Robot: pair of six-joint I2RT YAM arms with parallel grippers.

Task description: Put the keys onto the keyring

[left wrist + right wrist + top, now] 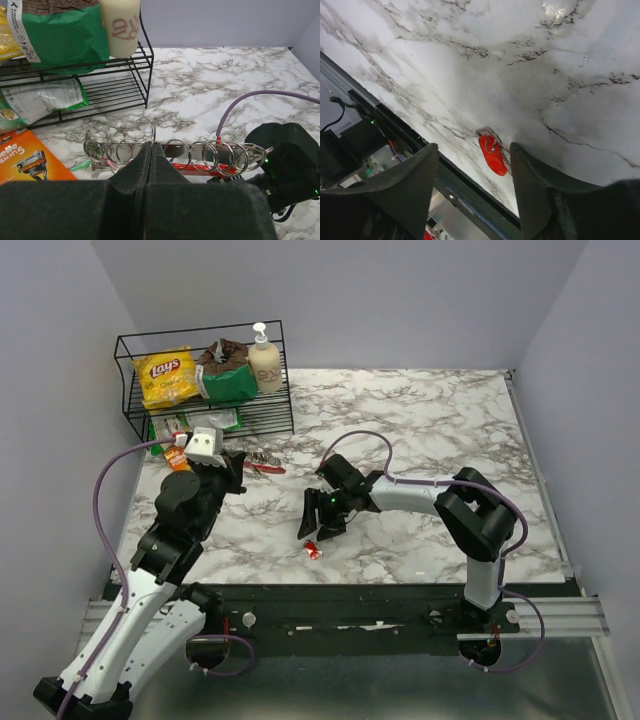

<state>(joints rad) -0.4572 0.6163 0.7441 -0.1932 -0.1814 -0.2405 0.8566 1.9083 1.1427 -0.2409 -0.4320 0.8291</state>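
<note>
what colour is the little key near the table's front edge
The key is red, clearest in the right wrist view.

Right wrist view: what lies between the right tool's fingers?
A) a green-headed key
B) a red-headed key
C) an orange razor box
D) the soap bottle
B: the red-headed key lies flat inside the open right tool, touching neither side.
</note>
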